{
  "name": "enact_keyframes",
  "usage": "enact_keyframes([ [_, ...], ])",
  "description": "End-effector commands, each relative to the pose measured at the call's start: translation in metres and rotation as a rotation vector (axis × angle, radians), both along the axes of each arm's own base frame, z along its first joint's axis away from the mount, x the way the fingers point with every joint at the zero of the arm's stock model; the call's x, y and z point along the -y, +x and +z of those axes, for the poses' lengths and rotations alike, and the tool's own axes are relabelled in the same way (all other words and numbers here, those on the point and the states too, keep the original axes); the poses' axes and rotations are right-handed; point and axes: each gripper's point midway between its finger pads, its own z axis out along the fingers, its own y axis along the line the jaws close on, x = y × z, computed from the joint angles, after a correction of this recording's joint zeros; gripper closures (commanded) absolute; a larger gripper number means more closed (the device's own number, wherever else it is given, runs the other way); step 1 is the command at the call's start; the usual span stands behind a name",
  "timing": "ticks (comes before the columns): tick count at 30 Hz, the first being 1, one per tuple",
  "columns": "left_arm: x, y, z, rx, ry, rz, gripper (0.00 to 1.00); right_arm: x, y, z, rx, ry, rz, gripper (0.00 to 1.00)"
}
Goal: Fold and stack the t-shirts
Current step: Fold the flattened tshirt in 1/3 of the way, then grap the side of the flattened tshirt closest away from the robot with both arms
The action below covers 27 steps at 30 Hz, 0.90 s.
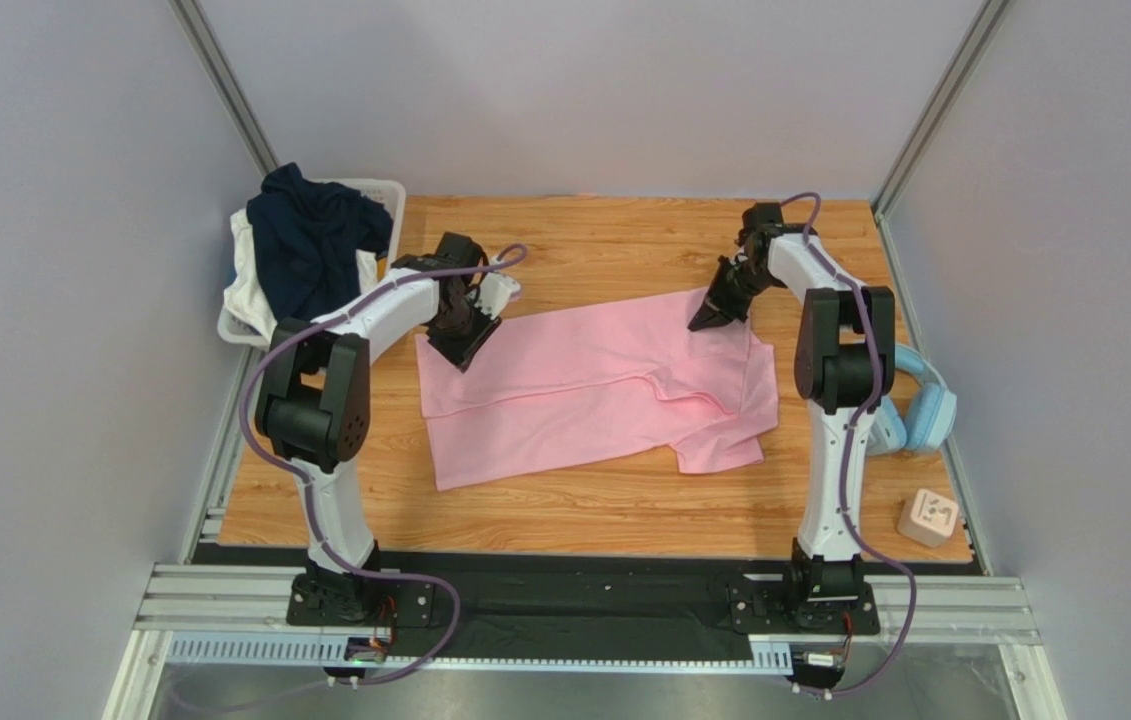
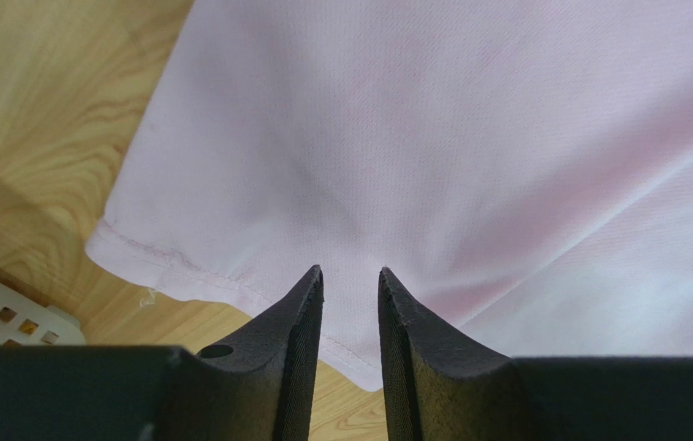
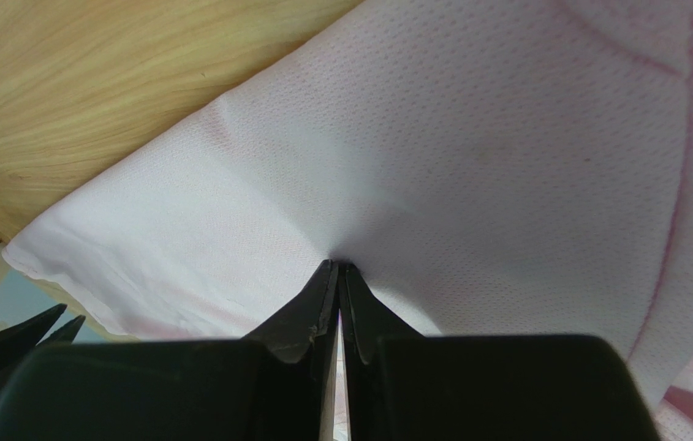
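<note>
Mid-tabletop (image 1: 601, 518): pink t-shirt (image 1: 586, 393) flat, long axis left-right. Right gripper (image 1: 709, 317) pressed together, pinching far-right edge. Left gripper (image 1: 460, 350) part-spread at far-left hem corner, hold unclear. Bulk of cloth nearward of both; probably fold toward near side.

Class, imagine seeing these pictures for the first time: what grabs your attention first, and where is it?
A pink t-shirt lies across the middle of the wooden table, with the right gripper pinched shut on its far edge. A navy t-shirt is heaped over the white basket at the far left corner.
</note>
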Motion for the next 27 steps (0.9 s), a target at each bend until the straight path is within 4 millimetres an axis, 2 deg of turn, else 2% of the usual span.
enact_keyframes([
  [1, -0.011, 0.009, 0.001, 0.079, 0.043, 0.025, 0.65, 0.006, -0.009, -0.003, -0.010, -0.043, -0.001, 0.91],
  [3, -0.013, 0.010, 0.006, 0.092, 0.057, 0.025, 0.65, 0.007, -0.011, -0.006, -0.016, -0.051, -0.001, 0.91],
  [6, -0.012, 0.011, 0.001, 0.083, 0.052, 0.018, 0.65, 0.007, -0.014, -0.008, -0.019, -0.053, 0.001, 0.92],
  [9, -0.016, 0.021, -0.014, 0.087, 0.092, 0.029, 0.65, 0.008, -0.015, -0.009, -0.019, -0.059, -0.001, 0.92],
  [10, -0.018, 0.023, -0.026, 0.065, 0.113, 0.032, 0.65, 0.009, -0.015, -0.009, -0.021, -0.062, -0.004, 0.92],
  [12, -0.017, 0.035, -0.027, 0.074, 0.121, 0.035, 0.65, 0.011, -0.013, -0.009, -0.017, -0.066, -0.007, 0.92],
  [14, -0.019, 0.041, -0.043, 0.049, 0.154, 0.039, 0.65, 0.016, -0.011, -0.010, -0.017, -0.070, -0.015, 0.92],
  [15, -0.018, 0.053, -0.036, 0.065, 0.159, 0.041, 0.65, 0.018, -0.010, -0.010, -0.018, -0.071, -0.019, 0.92],
  [16, -0.017, 0.056, -0.042, 0.050, 0.159, 0.045, 0.65, 0.020, -0.009, -0.010, -0.019, -0.069, -0.024, 0.92],
  [18, -0.015, 0.069, -0.034, 0.061, 0.158, 0.048, 0.65, 0.026, -0.008, -0.011, -0.024, -0.067, -0.042, 0.92],
  [19, -0.014, 0.071, -0.037, 0.045, 0.158, 0.046, 0.65, 0.025, -0.007, -0.011, -0.025, -0.062, -0.042, 0.92],
  [20, -0.012, 0.075, -0.033, 0.050, 0.154, 0.047, 0.65, 0.037, -0.005, -0.009, -0.025, -0.058, -0.074, 0.92],
  [21, -0.009, 0.084, -0.024, 0.070, 0.147, 0.048, 0.65, 0.039, -0.004, -0.008, -0.021, -0.056, -0.077, 0.92],
  [22, -0.009, 0.088, -0.025, 0.073, 0.152, 0.047, 0.64, 0.041, 0.000, -0.005, -0.010, -0.057, -0.083, 0.92],
  [23, -0.006, 0.102, -0.014, 0.111, 0.146, 0.047, 0.64, 0.044, 0.004, -0.005, -0.004, -0.057, -0.089, 0.92],
  [24, -0.008, 0.104, -0.012, 0.102, 0.152, 0.050, 0.64, 0.045, 0.006, -0.004, -0.002, -0.055, -0.096, 0.91],
  [25, -0.010, 0.108, -0.018, 0.087, 0.163, 0.055, 0.64, 0.048, 0.010, -0.003, 0.004, -0.055, -0.104, 0.91],
  [26, -0.008, 0.123, -0.004, 0.125, 0.150, 0.070, 0.64, 0.052, 0.018, 0.001, 0.018, -0.049, -0.118, 0.91],
  [27, -0.010, 0.122, -0.005, 0.106, 0.158, 0.075, 0.64, 0.053, 0.021, 0.002, 0.019, -0.044, -0.122, 0.91],
])
